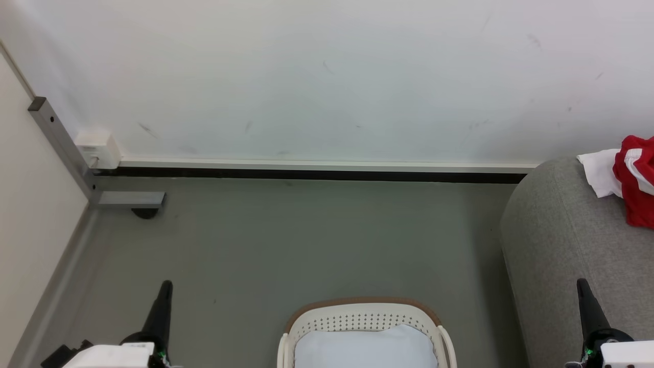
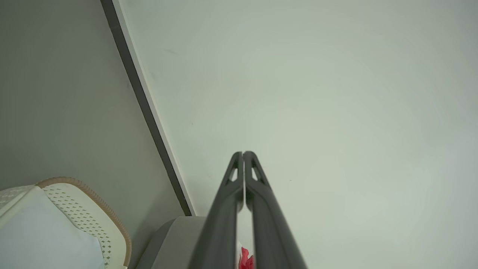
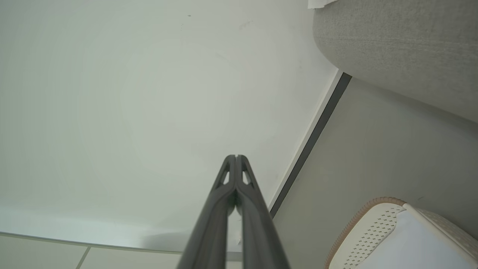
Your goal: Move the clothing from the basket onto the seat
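Clothing (image 1: 636, 204), bright red with white panels, lies heaped on the grey sofa (image 1: 562, 245) at the right, well apart from the brown-rimmed white basket (image 1: 357, 322), which stands on the floor (image 1: 306, 245) holding a pale bluish-white pad (image 1: 365, 350). Flanking the basket, the left claw (image 1: 166, 289) and the right claw (image 1: 582, 287) point toward the white wall (image 1: 327, 76), each with fingers pressed together, gripping nothing.

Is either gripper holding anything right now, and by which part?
Nothing is held. The left gripper and the right gripper are shut on nothing; the clothing lies on the seat.
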You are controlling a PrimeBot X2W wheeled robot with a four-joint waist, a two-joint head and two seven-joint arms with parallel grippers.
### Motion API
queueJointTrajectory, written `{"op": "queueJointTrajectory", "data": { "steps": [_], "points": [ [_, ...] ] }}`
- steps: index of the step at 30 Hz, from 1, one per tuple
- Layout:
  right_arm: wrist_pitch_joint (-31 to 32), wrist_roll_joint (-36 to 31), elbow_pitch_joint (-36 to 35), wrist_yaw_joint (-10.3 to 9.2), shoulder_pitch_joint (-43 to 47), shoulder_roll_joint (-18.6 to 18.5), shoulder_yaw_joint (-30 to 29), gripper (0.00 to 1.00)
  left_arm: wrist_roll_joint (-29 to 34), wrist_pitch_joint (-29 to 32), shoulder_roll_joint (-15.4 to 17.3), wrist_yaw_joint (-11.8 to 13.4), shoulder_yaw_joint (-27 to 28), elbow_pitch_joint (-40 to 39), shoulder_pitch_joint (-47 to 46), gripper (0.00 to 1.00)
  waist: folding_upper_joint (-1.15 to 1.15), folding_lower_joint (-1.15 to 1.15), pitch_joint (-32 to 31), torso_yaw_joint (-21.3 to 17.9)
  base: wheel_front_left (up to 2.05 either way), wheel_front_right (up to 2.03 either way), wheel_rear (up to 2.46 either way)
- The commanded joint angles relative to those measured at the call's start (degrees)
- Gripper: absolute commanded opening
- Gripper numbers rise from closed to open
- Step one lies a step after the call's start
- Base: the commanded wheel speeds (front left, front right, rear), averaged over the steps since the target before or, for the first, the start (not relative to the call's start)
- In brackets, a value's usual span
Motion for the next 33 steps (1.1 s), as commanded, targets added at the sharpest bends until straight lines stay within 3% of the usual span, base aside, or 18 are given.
{"op": "queueJointTrajectory", "data": {
  "steps": [1, 22, 33],
  "points": [
    [0.5, 1.6, -0.5, -0.10, -0.6, -0.6, -0.2, 0.00, -1.5, 0.5, 0.0, -0.2, 0.4, -0.7, -0.7, 0.00, 0.00, 0.00, 0.0, 0.0, 0.00, 0.00, 0.00],
    [2.5, 9.9, -1.7, -0.12, -1.1, -0.6, -0.9, 0.00, -9.1, 2.6, -0.4, -0.2, 2.0, -2.1, -0.5, 0.00, 0.00, 0.00, 0.4, 0.3, 0.00, 0.00, 0.00],
    [2.6, 9.7, -1.6, -0.12, -1.1, -0.6, -0.8, 0.00, -9.1, 2.6, -0.4, -0.2, 2.0, -2.1, -0.5, 0.00, 0.00, 0.00, 0.4, 0.3, 0.00, 0.00, 0.00]
  ]
}}
